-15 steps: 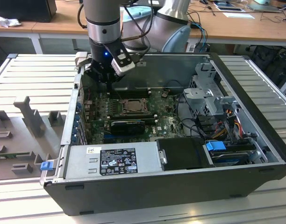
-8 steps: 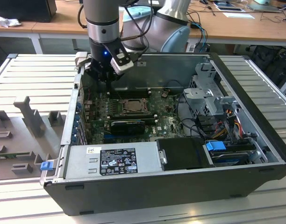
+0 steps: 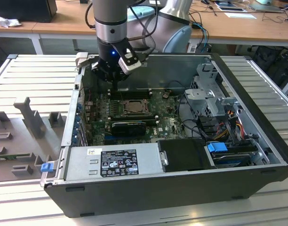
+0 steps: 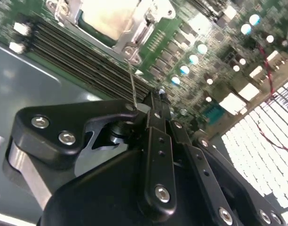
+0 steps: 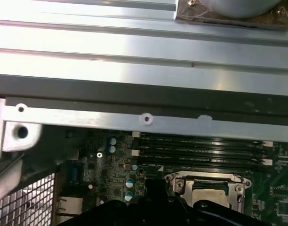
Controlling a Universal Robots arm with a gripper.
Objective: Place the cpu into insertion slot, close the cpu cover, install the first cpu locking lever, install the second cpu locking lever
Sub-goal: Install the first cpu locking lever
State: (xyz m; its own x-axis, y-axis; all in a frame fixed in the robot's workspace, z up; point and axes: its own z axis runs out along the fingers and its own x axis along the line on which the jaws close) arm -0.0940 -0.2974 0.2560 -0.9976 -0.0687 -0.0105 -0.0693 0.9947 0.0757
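Cpu (image 4: 111, 14) under cpu cover (image 4: 146, 26); gripper (image 4: 156, 95) beside edge.

A robotics lab: an opened computer case (image 3: 158, 193) on a slatted metal bench (image 3: 36, 75), cable-strewn wooden desks (image 3: 238, 28) behind.

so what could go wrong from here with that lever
1. The thin locking lever stands right by the tip of the gripper; it could slip off and spring away.
2. The memory slots lie just beside the cpu cover, so a sideways drift might scrape them.
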